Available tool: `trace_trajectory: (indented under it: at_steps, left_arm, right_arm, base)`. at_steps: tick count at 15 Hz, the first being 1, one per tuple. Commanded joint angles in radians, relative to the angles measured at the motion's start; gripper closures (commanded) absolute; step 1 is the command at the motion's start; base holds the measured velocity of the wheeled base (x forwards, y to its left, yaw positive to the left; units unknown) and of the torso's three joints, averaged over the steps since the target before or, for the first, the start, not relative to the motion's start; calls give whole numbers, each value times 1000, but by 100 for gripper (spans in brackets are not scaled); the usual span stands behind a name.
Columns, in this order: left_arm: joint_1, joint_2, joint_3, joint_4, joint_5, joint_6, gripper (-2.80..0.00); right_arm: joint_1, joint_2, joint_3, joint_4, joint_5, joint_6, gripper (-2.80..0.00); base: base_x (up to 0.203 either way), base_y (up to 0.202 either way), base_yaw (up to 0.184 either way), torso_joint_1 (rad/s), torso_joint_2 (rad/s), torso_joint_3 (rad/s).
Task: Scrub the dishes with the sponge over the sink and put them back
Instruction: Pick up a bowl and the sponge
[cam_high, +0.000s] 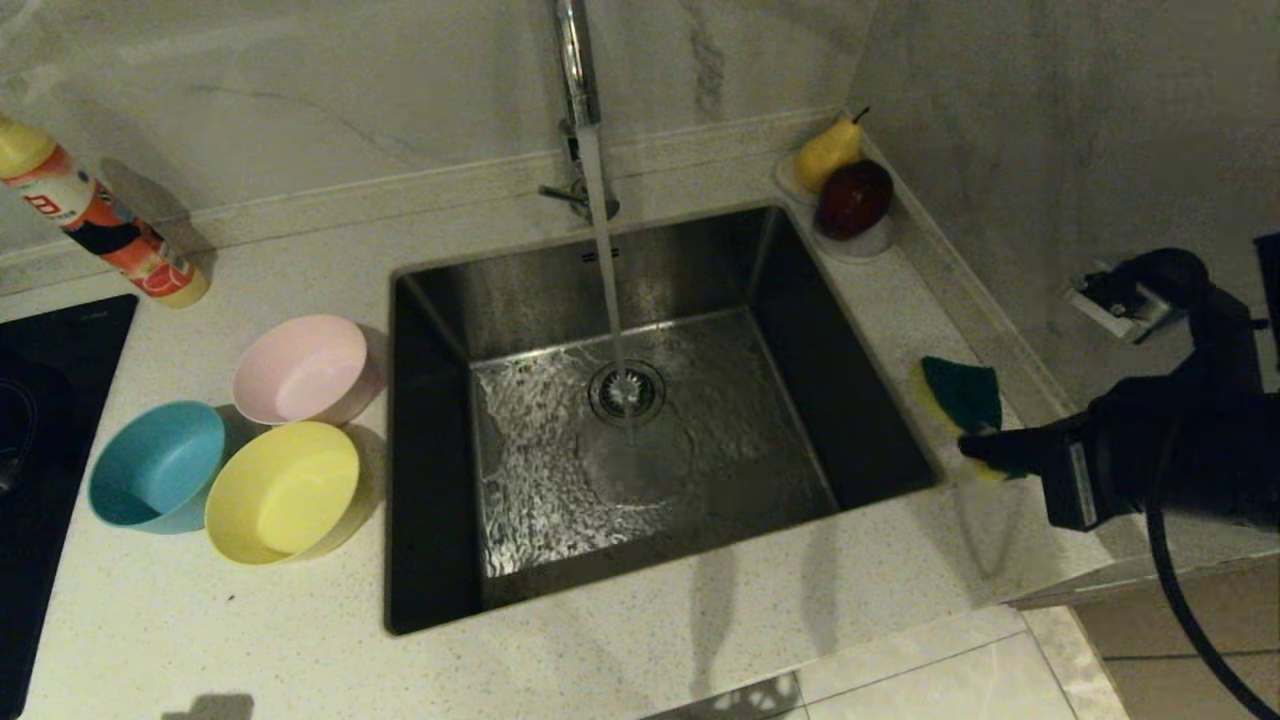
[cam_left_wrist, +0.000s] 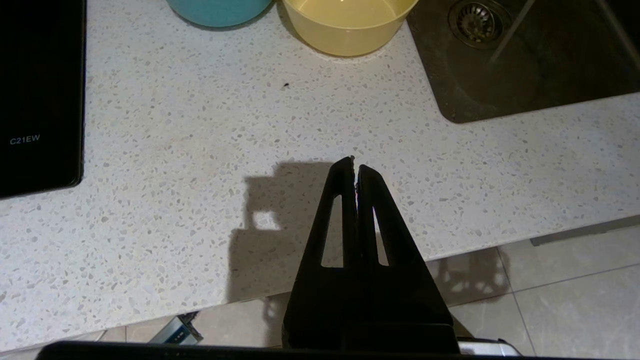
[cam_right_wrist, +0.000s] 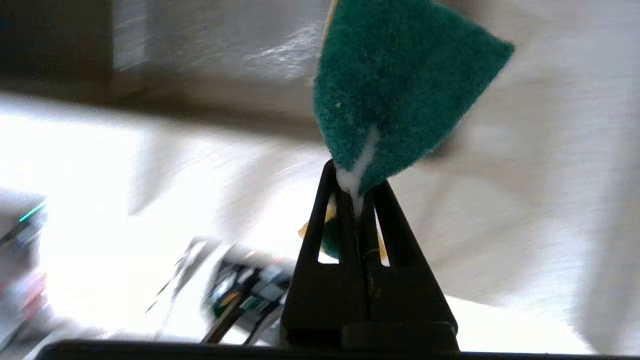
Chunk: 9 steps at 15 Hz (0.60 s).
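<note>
A: Where is the sponge (cam_high: 962, 397) right now?

B: Pinched across its body in the right gripper (cam_high: 985, 452), off the worktop (cam_high: 700, 620), over the strip to the right of the sink (cam_high: 660, 420). In the right wrist view the fingers (cam_right_wrist: 345, 220) are pressed onto the sponge, green face towards the camera, a sliver of yellow foam showing lower down between them.

A: And the left gripper (cam_left_wrist: 355, 165)?

B: Over the near edge of the worktop, fingers pressed together on nothing.

A: The bowls?

B: All three sit on the worktop left of the sink, upright. The pink bowl (cam_high: 303, 370) is farthest back; the blue bowl (cam_high: 157, 467) and the yellow bowl (cam_high: 283, 490) stand nearer, side by side, the yellow one next to the sink's left rim. They look to be touching or nearly so.

A: Is water on?

B: Yes, a stream falls from the tap (cam_high: 578, 70) onto the drain strainer (cam_high: 627, 392), and the basin floor is rippled and wet.

A: Anything else?

B: A pear (cam_high: 828, 152) and a dark red apple (cam_high: 855, 198) on a small white dish (cam_high: 872, 243) at the far right corner, a bottle (cam_high: 95, 215) at far left, and a black hob (cam_high: 50, 400) at the left edge.
</note>
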Motion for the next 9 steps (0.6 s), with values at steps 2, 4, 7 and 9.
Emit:
trace_trajectory:
  at_steps: [2,4,7,9]
  left_arm:
    - [1,2,2,0,0,-1,0]
    - [1,2,2,0,0,-1,0]
    - [1,2,2,0,0,-1,0]
    - [1,2,2,0,0,-1,0]
  right_arm:
    - [160,-72,-40,55,16,13,0]
    - [233,-78,-49,61,0,20,0]
    - [287,-72,-51,54,-36,75,0]
    - [294,-65,-54,54,-35,84,0]
  base:
    - [0,0,0,0,0,0]
    - [0,0,0,0,0,0]
    - [0,0,0,0,0,0]
    - [0,0,0,0,0,0]
